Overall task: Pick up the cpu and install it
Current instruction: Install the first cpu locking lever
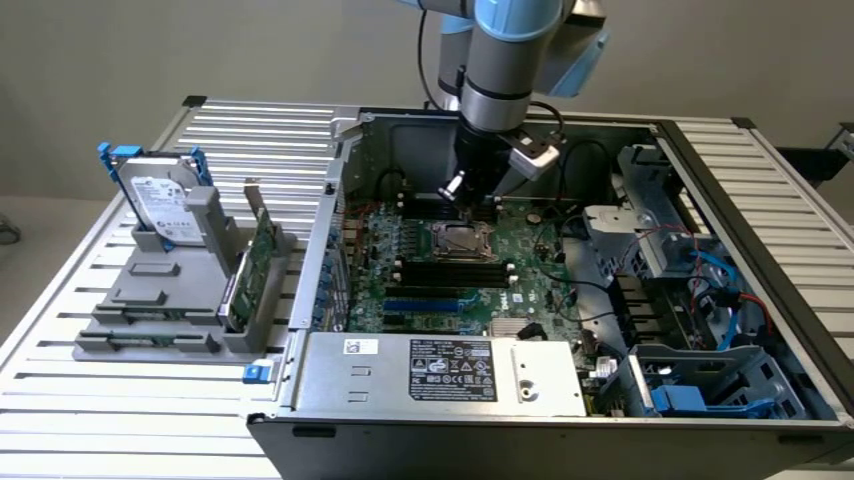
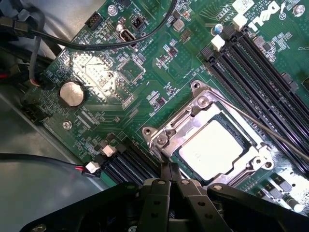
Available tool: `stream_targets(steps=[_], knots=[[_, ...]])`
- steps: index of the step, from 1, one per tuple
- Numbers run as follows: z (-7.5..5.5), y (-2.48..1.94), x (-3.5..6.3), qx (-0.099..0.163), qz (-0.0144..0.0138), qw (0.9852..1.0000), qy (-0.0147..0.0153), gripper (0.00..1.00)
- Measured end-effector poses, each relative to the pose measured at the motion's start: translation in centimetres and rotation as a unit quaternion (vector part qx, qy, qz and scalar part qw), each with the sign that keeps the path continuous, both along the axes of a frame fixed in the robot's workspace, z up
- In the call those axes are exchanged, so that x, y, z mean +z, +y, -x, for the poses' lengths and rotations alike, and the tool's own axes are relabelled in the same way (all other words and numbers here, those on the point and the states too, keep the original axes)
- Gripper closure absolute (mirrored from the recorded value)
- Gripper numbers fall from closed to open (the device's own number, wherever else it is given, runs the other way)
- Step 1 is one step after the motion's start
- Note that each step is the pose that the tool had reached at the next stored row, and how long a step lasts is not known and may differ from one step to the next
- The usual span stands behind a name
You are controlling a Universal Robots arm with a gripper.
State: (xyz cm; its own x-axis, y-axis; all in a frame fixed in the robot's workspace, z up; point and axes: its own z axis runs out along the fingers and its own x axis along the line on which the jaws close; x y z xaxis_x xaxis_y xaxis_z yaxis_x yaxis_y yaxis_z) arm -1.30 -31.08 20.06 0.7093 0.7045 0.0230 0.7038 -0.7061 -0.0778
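The cpu (image 2: 212, 147) lies flat in its socket on the green motherboard (image 2: 120, 72), its silvery top showing inside the metal socket frame (image 2: 166, 133). A thin wire lever (image 2: 256, 124) runs alongside the frame. In the exterior view the cpu (image 1: 461, 241) sits mid-board inside the open computer case (image 1: 441, 375). My gripper (image 2: 169, 169) is shut, fingertips together with nothing between them, hovering just beside the frame's edge. In the exterior view the gripper (image 1: 474, 197) hangs from the arm just behind the socket.
Black memory slots (image 2: 260, 63) flank the socket, and black cables (image 2: 96, 46) cross the board. A coin battery (image 2: 71, 93) sits nearby. At the exterior view's left, a grey holder (image 1: 174, 300) carries a hard drive (image 1: 167, 205) and a green card (image 1: 260, 255). Drive cages (image 1: 694, 290) fill the case's right.
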Motion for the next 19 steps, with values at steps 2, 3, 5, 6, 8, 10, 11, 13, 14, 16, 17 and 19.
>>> stream_targets(steps=[2,3,5,6,8,10,11,13,14,16,17,19], knots=[[-0.07,0.01,-0.04,0.000,0.0000,1.0000,0.0000,0.89],[-0.11,0.02,-0.05,0.000,0.0000,1.0000,-0.0001,0.89],[-0.19,0.03,-0.07,0.000,0.0000,1.0000,0.0000,0.89],[-0.22,0.02,-0.08,0.000,0.0000,1.0000,-0.0001,0.89],[-0.28,0.02,-0.10,0.000,-0.0001,1.0000,-0.0001,0.89],[-0.35,0.03,-0.12,0.001,-0.0001,1.0000,-0.0001,0.89],[-0.38,0.03,-0.13,0.001,-0.0001,1.0000,-0.0001,0.89],[-0.40,0.03,-0.17,0.001,-0.0002,1.0000,-0.0002,0.89],[-0.40,0.03,-0.20,0.001,-0.0002,1.0000,-0.0002,0.89],[-0.40,0.02,-0.24,0.001,-0.0011,1.0000,-0.0001,0.89],[-0.40,0.02,-0.26,0.001,-0.0019,1.0000,0.0000,0.89],[-0.40,0.02,-0.32,0.001,-0.0044,1.0000,-0.0001,0.89]])
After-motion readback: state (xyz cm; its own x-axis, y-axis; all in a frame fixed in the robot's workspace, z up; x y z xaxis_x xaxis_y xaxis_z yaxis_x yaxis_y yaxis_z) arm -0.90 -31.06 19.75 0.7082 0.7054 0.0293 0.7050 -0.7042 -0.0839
